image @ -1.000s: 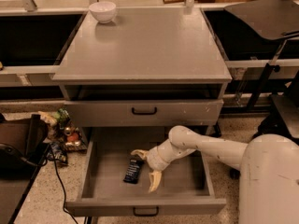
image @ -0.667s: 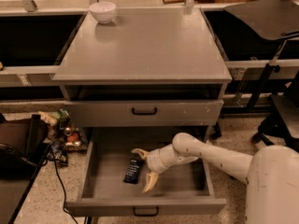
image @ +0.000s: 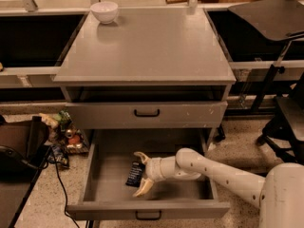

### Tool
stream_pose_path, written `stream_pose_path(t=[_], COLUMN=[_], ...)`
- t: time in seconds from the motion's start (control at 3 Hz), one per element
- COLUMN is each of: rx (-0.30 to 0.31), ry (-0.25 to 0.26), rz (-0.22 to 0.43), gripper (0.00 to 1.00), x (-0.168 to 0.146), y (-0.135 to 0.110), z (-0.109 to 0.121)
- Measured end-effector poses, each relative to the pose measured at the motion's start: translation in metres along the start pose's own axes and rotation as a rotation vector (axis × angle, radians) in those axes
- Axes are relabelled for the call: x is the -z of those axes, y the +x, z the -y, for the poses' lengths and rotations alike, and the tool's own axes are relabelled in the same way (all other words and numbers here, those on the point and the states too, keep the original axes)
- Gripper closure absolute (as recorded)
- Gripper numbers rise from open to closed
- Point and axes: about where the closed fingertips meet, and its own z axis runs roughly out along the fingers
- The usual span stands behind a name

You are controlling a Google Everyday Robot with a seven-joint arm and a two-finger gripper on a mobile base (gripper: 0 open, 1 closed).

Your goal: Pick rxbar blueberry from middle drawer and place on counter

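I see the rxbar blueberry (image: 134, 174) lying flat on the floor of the open middle drawer (image: 107, 180), left of centre, framed by the spread fingers of my tool (image: 139, 174), well below the tabletop (image: 147, 46).

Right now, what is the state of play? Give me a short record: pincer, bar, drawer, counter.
pincer: open, down inside the drawer, one finger on each side of the bar
bar: lying on the drawer floor, left of centre
drawer: middle one, pulled out
counter: bowl at its far left corner; no bar on it
contact: cannot tell whether the pincer touches the bar
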Motion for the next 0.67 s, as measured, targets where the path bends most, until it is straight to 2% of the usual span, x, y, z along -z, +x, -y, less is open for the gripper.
stream_pose_path(t=[0.33,0.67], rx=[-0.001,-0.055], ry=[0.000,0.003], rz=[0.000,0.031], gripper=[0.00,0.00], x=[0.0000,-0.0031], y=[0.0001,0.0040], z=[0.0000,0.0029])
